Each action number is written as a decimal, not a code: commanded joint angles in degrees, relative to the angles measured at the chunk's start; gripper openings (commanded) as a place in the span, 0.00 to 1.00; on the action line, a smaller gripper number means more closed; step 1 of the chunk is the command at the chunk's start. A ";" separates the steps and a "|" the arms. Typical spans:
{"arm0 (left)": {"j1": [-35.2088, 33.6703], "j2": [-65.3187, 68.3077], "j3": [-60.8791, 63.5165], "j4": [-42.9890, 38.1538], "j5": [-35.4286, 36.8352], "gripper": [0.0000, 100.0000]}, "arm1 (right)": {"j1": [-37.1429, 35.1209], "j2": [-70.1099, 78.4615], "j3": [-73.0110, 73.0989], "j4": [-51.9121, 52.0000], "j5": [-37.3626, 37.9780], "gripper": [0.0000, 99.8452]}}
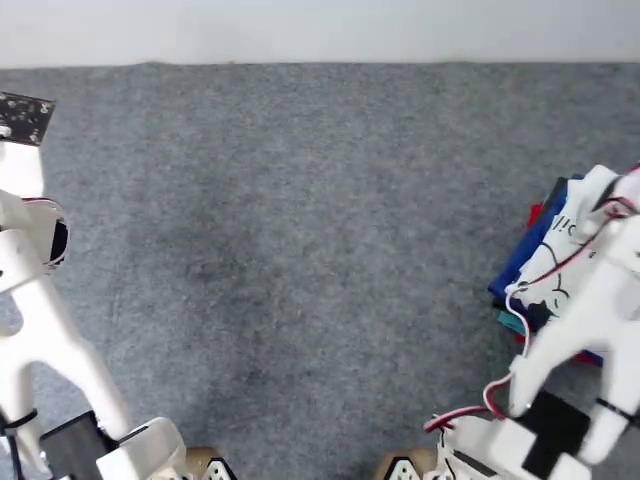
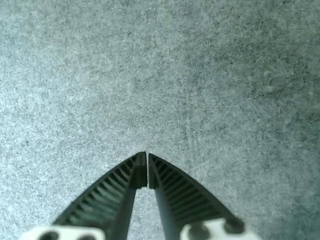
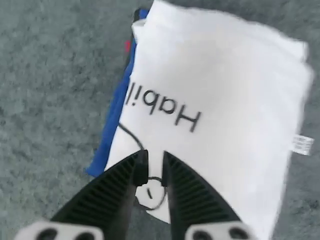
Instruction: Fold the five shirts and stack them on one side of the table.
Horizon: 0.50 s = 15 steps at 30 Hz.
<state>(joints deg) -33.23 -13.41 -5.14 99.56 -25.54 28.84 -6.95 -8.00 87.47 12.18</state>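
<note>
Shirts: folded stack (image 1: 545, 270) sits at the right side of the grey felt-like worktop (image 1: 300, 220), under my right arm (image 1: 590, 310). Top layer is a white cotton shirt with black print (image 3: 220, 95), a flat rectangle with a small sewn tag (image 3: 301, 144) at one edge. Blue shirt (image 3: 112, 135) pokes out below it, with a red sliver (image 3: 128, 46) beneath and a teal edge (image 1: 511, 322) lower down. Can't count all five. Right tool (image 3: 152, 162) is over the white one, ribbed black fingers parted a crack, gripping nothing; contact unclear. Left tool (image 2: 147, 170) is closed tip to tip, empty, above bare worktop. Looks like the final tidy: I'd press flat, nudge the blue edge flush, then lift straight up so the soft fabric doesn't drag.
</note>
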 commanded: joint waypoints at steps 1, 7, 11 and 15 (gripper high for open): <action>0.26 -2.02 -0.31 0.09 -0.44 0.01 | -3.56 3.21 5.98 -7.52 -0.44 0.01; -0.09 -2.37 -0.31 0.35 -0.44 0.01 | -5.58 11.47 14.24 -26.42 -0.44 0.01; -0.09 -2.46 -0.31 0.44 -0.44 0.01 | -5.58 10.15 10.99 -25.54 -0.44 0.01; -0.09 -2.46 -0.31 0.44 -0.44 0.01 | -5.32 5.41 5.71 -21.67 -0.35 0.01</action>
<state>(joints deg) -33.23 -13.41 -5.14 99.56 -25.54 23.74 4.48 2.99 64.44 12.18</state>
